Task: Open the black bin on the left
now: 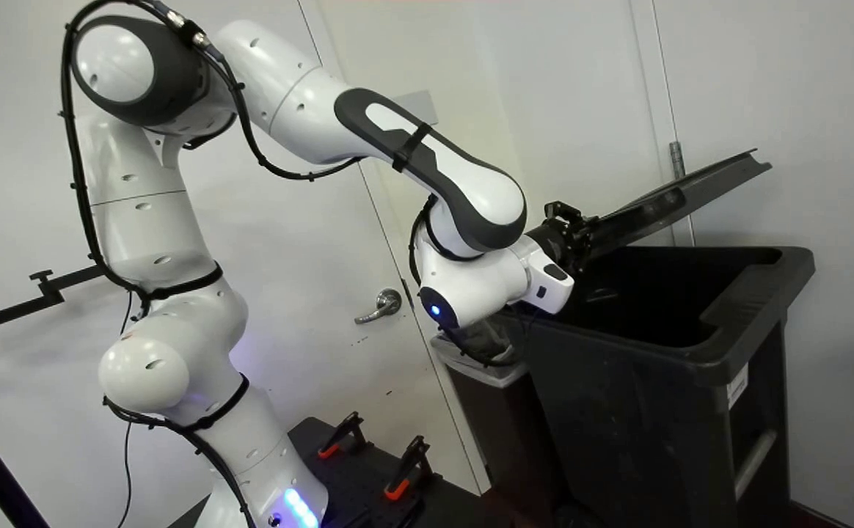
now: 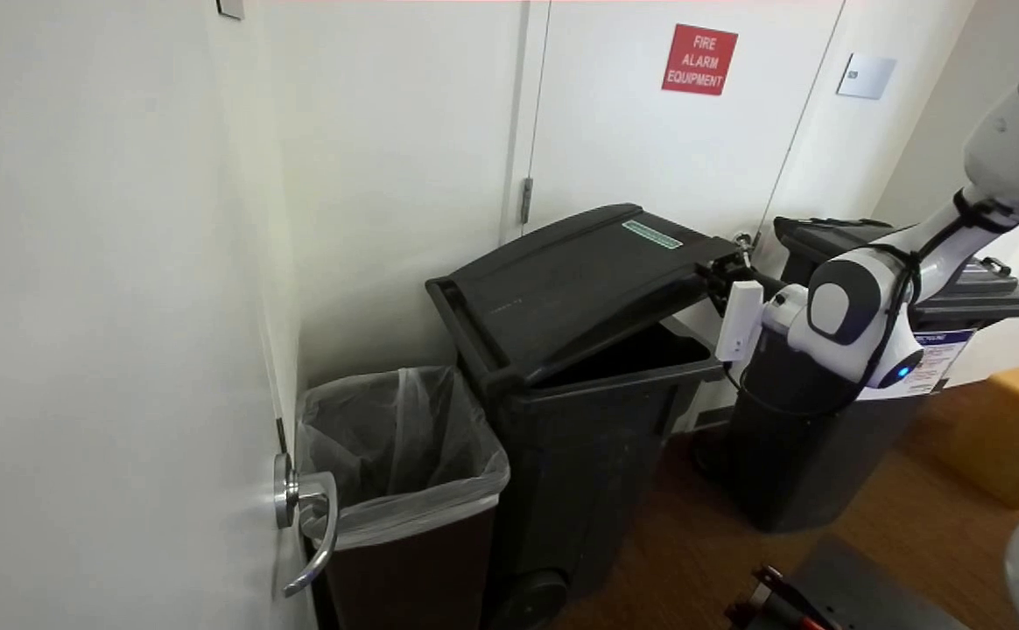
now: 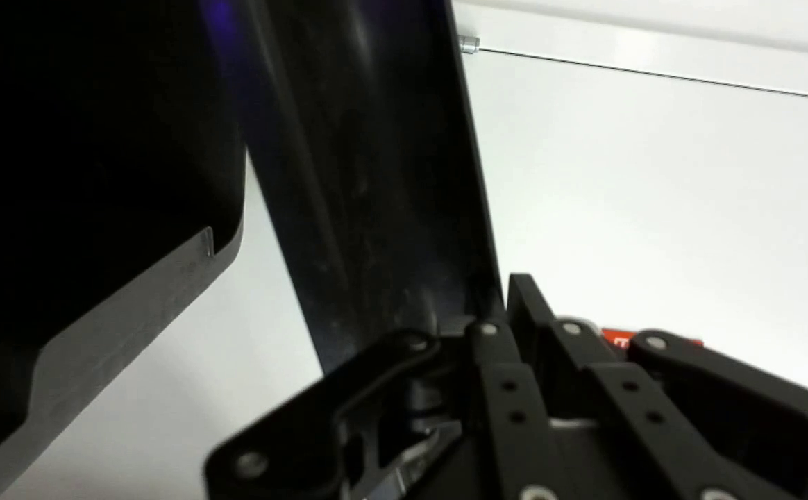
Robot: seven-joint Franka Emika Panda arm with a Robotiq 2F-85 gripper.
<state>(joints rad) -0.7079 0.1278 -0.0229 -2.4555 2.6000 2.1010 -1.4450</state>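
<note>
- The gripper [image 3: 508, 316] is pinched together on the edge of the tilted lid [image 2: 566, 284], above one corner of the black bin [image 2: 579, 472].
- The arm [image 1: 295, 103] rises, bends over at the top and slopes down toward the black bin, its wrist low beside that same corner.
- The lid slants up across the black bin, from a low end to a raised end at the gripper.
- The black bin itself stands upright, opening upward, its long axis vertical.
- A lined brown bin [image 2: 404, 569] stands just beside the black bin, by the lid's low end.
</note>
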